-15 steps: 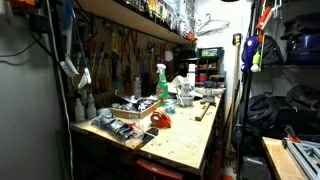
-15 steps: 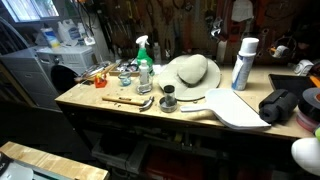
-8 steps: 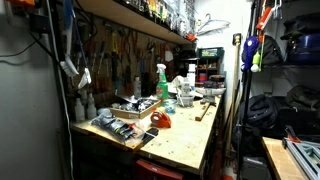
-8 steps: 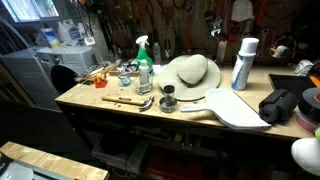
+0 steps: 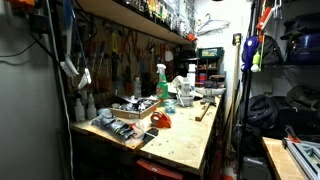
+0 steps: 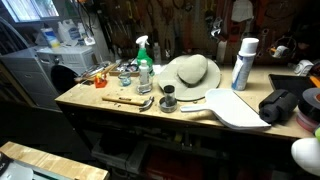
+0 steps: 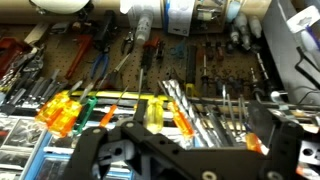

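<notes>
In the wrist view my gripper is open and empty; its black fingers stand wide apart at the bottom of the picture. It faces a tool wall hung with yellow-handled screwdrivers, an orange-handled screwdriver and a row of metal bits. It touches nothing. I cannot make out the arm or gripper in either exterior view.
A wooden workbench carries a green spray bottle, a straw hat, a white can, a small dark jar, a white dustpan, a black bag and a red object.
</notes>
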`<action>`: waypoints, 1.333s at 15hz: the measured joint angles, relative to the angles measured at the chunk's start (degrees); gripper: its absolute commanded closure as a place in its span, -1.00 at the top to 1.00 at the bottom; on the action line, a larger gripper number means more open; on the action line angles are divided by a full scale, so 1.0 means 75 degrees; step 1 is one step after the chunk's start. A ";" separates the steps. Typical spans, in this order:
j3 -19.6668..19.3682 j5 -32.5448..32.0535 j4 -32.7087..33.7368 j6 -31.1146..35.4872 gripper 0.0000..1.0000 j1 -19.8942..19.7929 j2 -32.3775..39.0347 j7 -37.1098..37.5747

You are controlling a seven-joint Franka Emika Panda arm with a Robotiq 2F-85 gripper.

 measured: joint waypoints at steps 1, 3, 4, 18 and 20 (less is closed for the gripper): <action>-0.0050 -0.0059 0.0385 -0.0202 1.00 -0.0063 0.0294 -0.0043; -0.0110 -0.0071 0.1088 -0.0533 1.00 -0.0170 0.0825 -0.0104; -0.0119 -0.0043 0.1412 -0.0685 1.00 -0.0212 0.1071 -0.0105; -0.0122 0.0515 0.4188 -0.1936 1.00 -0.0624 0.2766 0.0300; -0.0127 0.0514 0.4188 -0.1849 1.00 -0.0630 0.2813 0.0341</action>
